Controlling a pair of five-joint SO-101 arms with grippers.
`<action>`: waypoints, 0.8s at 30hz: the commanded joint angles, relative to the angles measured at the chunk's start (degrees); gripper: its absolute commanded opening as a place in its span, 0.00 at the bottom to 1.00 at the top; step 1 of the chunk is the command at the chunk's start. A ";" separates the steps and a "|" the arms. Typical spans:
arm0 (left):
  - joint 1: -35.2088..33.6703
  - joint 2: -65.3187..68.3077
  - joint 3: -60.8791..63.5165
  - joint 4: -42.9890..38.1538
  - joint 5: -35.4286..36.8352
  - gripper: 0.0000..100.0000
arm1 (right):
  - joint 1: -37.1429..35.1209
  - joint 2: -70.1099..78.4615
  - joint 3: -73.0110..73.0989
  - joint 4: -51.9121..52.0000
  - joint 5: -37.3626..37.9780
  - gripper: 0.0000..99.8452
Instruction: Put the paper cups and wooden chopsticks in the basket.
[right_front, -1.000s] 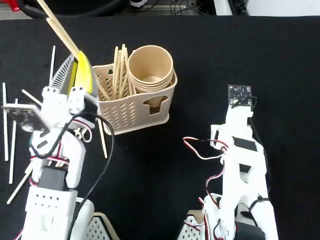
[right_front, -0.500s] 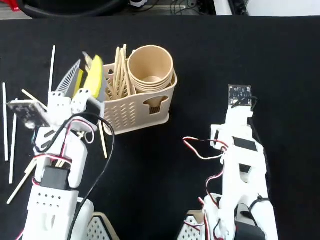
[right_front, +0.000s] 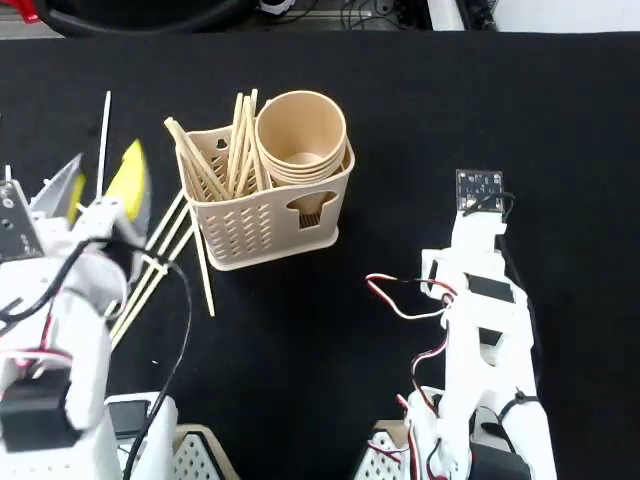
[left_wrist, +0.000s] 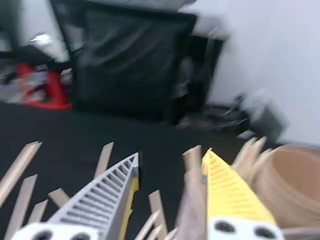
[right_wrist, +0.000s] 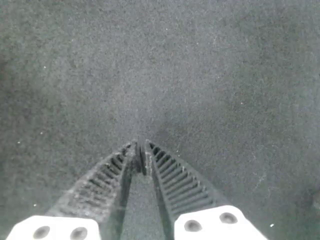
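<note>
A beige slotted basket (right_front: 262, 222) stands left of the table's middle. It holds a stack of paper cups (right_front: 300, 135) and several wooden chopsticks (right_front: 225, 150), one leaning out over its left corner (right_front: 185, 150). More chopsticks (right_front: 150, 268) lie on the black cloth beside the basket's left side. My left gripper (right_front: 105, 160) is to the left of the basket, open, with nothing between its grey and yellow fingers. In the left wrist view that gripper (left_wrist: 171, 156) points over chopstick ends toward the dark chair past the table. My right gripper (right_wrist: 140, 149) is shut over bare cloth.
A single thin chopstick (right_front: 105, 125) lies at the far left, ahead of the left gripper. The right arm (right_front: 482, 300) sits folded at the right side, well away from the basket. Black cloth (right_front: 480, 100) covers the table; cables and room clutter lie past its far edge.
One second ago my left gripper held a chopstick up beside the basket's left corner. It let go; the chopstick now leans in the basket, and the gripper has drawn back to the left, open.
</note>
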 joint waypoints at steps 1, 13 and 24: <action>-9.19 3.52 -3.56 6.95 -6.15 0.21 | -0.18 -0.13 -0.13 -0.62 0.62 0.02; -27.65 41.05 -12.79 6.86 -15.91 0.21 | -0.35 -0.13 -0.13 -0.62 0.62 0.02; -34.15 71.82 -28.26 6.77 -34.20 0.21 | -0.44 -0.13 -0.13 -0.62 0.62 0.02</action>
